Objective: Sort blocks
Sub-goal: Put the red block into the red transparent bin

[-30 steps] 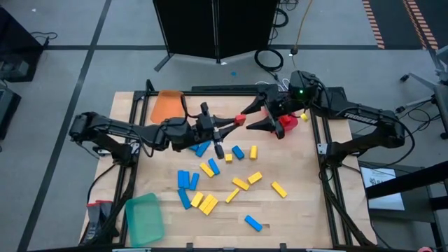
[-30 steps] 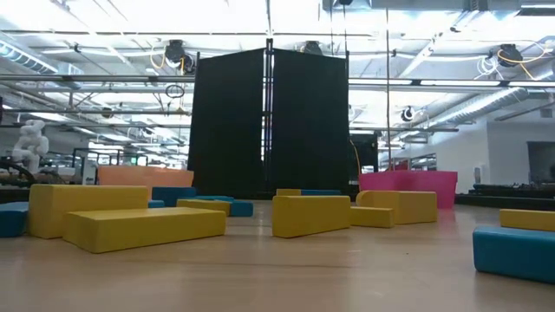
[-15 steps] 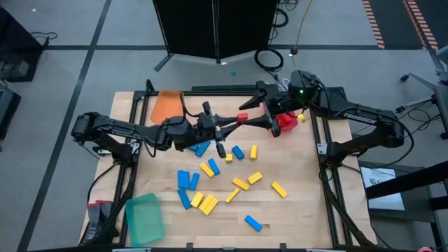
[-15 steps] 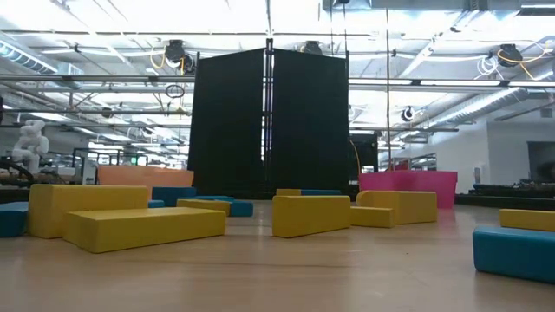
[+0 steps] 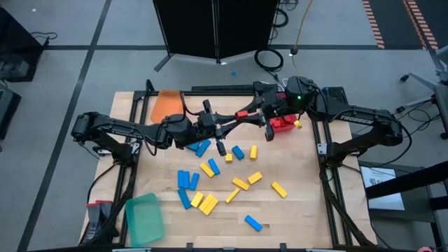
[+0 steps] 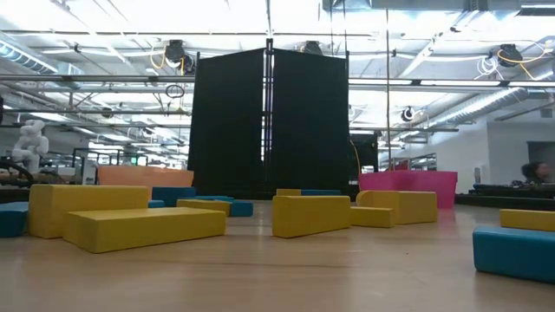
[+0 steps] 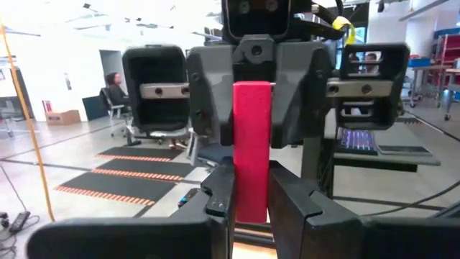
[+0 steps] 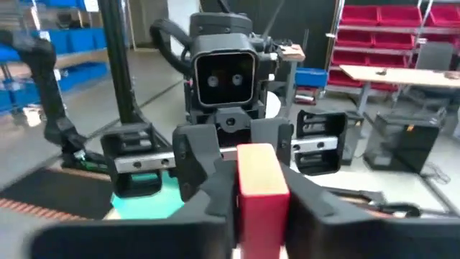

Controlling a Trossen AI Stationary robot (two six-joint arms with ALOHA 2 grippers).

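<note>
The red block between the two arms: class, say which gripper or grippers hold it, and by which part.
Both hold the red block, above the table: the left gripper clamps one end, the right gripper clamps the opposite end, mid hand-over.

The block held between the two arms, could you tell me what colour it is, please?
Red. The block shows best in the left wrist view, gripped at both ends.
</note>
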